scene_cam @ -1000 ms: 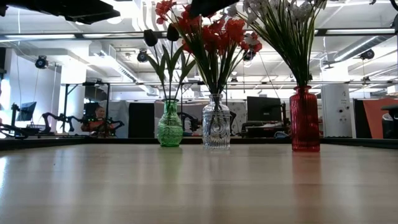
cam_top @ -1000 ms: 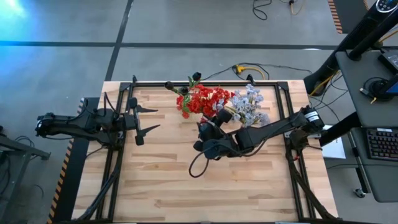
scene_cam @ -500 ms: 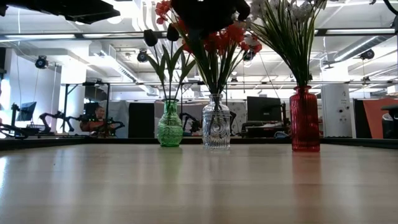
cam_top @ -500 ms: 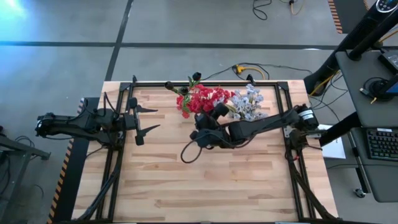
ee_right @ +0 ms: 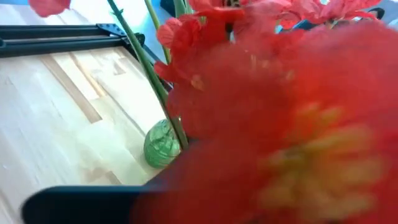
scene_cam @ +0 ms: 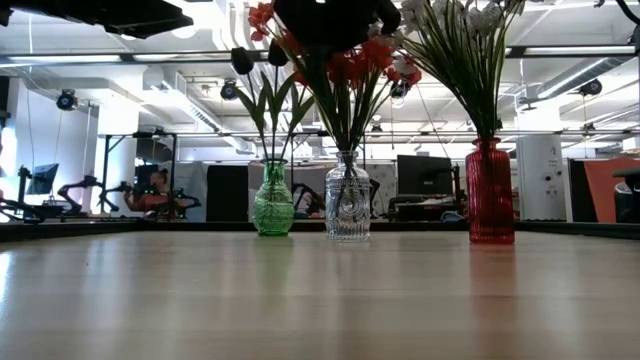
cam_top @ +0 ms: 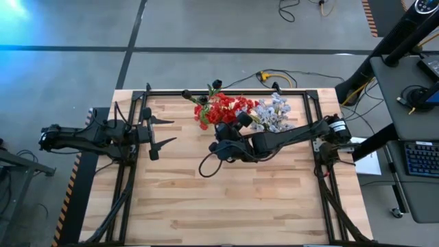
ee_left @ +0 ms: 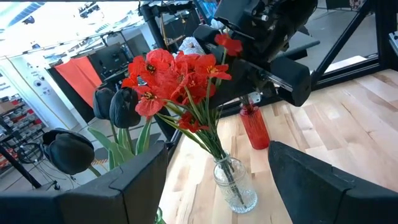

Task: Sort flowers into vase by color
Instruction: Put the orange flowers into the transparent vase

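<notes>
Three vases stand in a row near the table's far edge. A green vase (scene_cam: 273, 203) holds dark buds (scene_cam: 243, 60). A clear glass vase (scene_cam: 347, 197) holds red blossoms (cam_top: 223, 110). A red vase (scene_cam: 490, 192) holds pale blue-white blossoms (cam_top: 274, 116). My right gripper (cam_top: 225, 145) hovers high at the near side of the red bunch, and its wrist view is filled with blurred red petals (ee_right: 273, 124). My left gripper (cam_top: 163, 132) waits open at the table's left side, facing the vases (ee_left: 233, 183).
A black metal frame (cam_top: 226, 91) borders the table. The wooden near half (cam_top: 226, 206) lies bare. My right arm (cam_top: 295, 137) reaches in from the right edge with a cable loop (cam_top: 206, 168) hanging off it. A person (scene_cam: 150, 190) sits far behind in the room.
My right gripper has moved slightly toward the far edge, closing on the red bunch. In the low view its dark shape now covers the top of the red blossoms. Over the last half second it has hardly moved.
</notes>
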### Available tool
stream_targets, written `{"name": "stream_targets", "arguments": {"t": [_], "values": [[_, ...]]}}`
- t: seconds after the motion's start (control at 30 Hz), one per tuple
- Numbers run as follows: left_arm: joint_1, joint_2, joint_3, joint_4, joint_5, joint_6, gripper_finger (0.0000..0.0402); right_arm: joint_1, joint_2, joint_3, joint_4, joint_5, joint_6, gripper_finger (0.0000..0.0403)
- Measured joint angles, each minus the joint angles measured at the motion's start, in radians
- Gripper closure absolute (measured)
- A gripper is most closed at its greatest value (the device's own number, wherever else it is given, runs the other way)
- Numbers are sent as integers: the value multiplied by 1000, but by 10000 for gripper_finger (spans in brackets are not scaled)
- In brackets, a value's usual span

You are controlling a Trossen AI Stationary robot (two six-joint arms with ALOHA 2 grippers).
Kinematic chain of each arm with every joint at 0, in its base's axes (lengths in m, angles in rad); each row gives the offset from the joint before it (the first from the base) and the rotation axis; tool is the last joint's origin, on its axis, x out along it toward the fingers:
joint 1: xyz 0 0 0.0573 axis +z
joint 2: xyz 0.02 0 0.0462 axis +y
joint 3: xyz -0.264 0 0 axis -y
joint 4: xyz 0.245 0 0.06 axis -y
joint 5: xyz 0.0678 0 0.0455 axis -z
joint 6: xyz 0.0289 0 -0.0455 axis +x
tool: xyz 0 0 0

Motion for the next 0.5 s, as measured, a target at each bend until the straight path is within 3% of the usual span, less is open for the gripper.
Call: {"name": "stream_targets", "arguments": {"t": [0.13, 0.5], "values": [[0, 0, 0, 0, 0, 0, 141, 0, 0, 0, -13, 0, -1, 389], [0, 0, 0, -4, 0, 0, 141, -2, -2, -4, -75, -20, 89, 393]]}}
